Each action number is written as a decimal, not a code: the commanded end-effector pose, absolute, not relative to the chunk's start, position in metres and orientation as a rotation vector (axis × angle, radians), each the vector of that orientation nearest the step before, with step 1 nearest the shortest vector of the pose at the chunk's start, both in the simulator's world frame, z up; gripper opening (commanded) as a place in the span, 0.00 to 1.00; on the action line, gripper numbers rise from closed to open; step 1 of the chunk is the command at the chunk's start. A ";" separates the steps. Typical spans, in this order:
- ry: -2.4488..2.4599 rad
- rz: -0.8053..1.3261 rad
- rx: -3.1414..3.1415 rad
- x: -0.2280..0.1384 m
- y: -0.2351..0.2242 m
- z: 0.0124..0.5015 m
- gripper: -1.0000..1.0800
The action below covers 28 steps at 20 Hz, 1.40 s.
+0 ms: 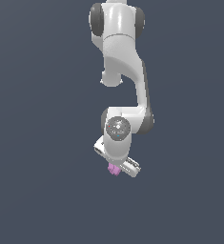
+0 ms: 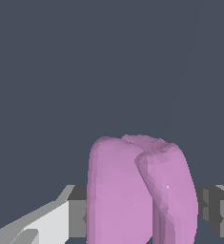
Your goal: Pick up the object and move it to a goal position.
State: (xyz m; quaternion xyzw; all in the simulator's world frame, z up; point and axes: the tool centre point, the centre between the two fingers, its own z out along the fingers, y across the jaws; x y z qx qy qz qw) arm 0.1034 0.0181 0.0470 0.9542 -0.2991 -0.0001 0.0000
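Exterior view: the white arm [image 1: 125, 71] comes down from the top centre of the frame, bends at a dark-jointed elbow right of centre, and ends in a rounded wrist just below the middle. The pincer [image 1: 119, 167] sits under the wrist, slightly below and right of frame centre, tilted so its body runs down toward the lower right.

The object [image 1: 115, 169], a small pink-purple lump, shows at the lower left edge of the pincer, touching it and partly hidden by it. It is far smaller than the hand above it.

Wrist view: the object [image 2: 139, 190] fills the lower centre of the frame, two rounded lobes with a groove running down between them. A grey finger [image 2: 77, 212] meets its one flank at the lower left of the frame, and a second grey finger [image 2: 213, 207] sits at its other flank at the lower right. The pincer [image 2: 144, 212] is set wide on the object, holding it between the fingers.

Background is a flat, dark blue-grey surface [image 1: 37, 143] in both views, with no marks. Whether the object is clear of the surface cannot be told.
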 end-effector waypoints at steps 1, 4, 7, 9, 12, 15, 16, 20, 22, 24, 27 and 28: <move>-0.940 0.000 2.998 0.104 0.018 0.047 0.00; -0.940 0.000 2.998 0.104 0.018 0.047 0.00; -0.940 0.000 2.998 0.104 0.018 0.047 0.00; -0.940 0.000 2.998 0.104 0.018 0.047 0.00; -0.940 0.000 2.998 0.103 0.017 0.050 0.00; -0.940 0.000 2.998 0.102 0.016 0.057 0.00; -0.940 0.000 2.998 0.102 0.015 0.061 0.00; -0.940 0.000 2.998 0.099 0.010 0.081 0.00; -0.940 -0.001 2.998 0.097 0.007 0.095 0.00; -0.940 -0.001 2.998 0.094 0.003 0.112 0.00; -0.940 -0.001 2.998 0.090 -0.004 0.143 0.00; -0.940 -0.001 2.998 0.088 -0.006 0.154 0.00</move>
